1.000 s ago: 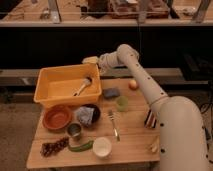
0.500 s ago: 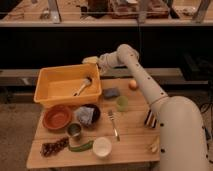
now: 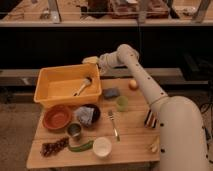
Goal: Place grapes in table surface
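Note:
The grapes (image 3: 54,147), a dark reddish-purple bunch, lie on the light wooden table surface (image 3: 132,134) at its front left corner, next to a green pod-like vegetable (image 3: 81,146). My gripper (image 3: 93,61) is at the far side of the table, over the back right corner of the yellow tub (image 3: 60,85), far from the grapes. The white arm reaches to it from the lower right.
In the tub lies a utensil (image 3: 83,86). On the table: a red bowl (image 3: 56,117), a dark bowl with a cloth (image 3: 85,115), a metal cup (image 3: 74,130), a white cup (image 3: 102,146), a fork (image 3: 114,124), a green cup (image 3: 122,103), a blue sponge (image 3: 111,93), an orange fruit (image 3: 133,84), a dark striped block (image 3: 150,118).

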{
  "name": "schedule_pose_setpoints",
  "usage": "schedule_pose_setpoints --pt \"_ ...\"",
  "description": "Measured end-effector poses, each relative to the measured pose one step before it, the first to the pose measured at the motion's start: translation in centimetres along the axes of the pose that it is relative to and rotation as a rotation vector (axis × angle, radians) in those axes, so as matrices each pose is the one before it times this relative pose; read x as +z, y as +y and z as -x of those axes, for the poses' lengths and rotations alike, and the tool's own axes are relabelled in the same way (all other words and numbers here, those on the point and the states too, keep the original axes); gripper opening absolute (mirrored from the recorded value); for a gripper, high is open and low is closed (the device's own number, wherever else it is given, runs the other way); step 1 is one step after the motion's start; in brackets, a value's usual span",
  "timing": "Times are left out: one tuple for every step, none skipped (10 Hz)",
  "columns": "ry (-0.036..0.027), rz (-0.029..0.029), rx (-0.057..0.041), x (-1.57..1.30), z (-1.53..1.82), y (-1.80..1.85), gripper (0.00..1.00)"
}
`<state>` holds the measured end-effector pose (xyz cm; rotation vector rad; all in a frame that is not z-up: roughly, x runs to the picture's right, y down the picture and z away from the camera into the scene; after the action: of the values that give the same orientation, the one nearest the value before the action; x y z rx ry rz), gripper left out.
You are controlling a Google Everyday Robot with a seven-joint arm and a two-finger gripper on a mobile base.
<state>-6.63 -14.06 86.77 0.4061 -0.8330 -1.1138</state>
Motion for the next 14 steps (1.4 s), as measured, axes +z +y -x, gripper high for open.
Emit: schedule_pose_setpoints --pt "0.00002 0.00054 -0.00001 -0.009 -0.016 0.014 0.80" --pt "-0.00052 0.00493 -0.00456 -0.084 -0.018 -0.058 0.80" --pt "-0.00041 0.01570 -0.01238 -0.491 0.136 -0.591 0.80" --pt "0.00313 0.01628 -0.01487 -0.887 0.256 -0.903 0.80" --pt "0.00254 0.01136 -0.01579 -1.101 0.466 -1.135 0.80" --pt "-0.00028 0.01224 -0.01775 -1.438 1.044 -1.409 0.80" --pt "-0.00143 0.01165 -0.01341 -1.310 1.343 -1.138 0.80" --pt "-0.00768 0.01347 -0.00772 -1.017 1.492 -0.680 0.80" --pt "-0.02329 0.03258 -0.00467 -0.960 2.001 -0.411 0.80" --pt "-0.04156 0.04532 -0.00210 -0.555 2.054 -0.214 0.80" --pt "-0.03332 0.03611 -0.00208 -0.319 1.449 -0.146 0.80" --pt "-0.00906 0.01208 0.00056 -0.135 0.426 0.093 0.80" --pt "0.00054 0.00062 0.00131 -0.017 -0.021 0.104 0.80" --pt "0.00052 -0.00028 -0.00003 -0.026 -0.022 -0.020 0.80"
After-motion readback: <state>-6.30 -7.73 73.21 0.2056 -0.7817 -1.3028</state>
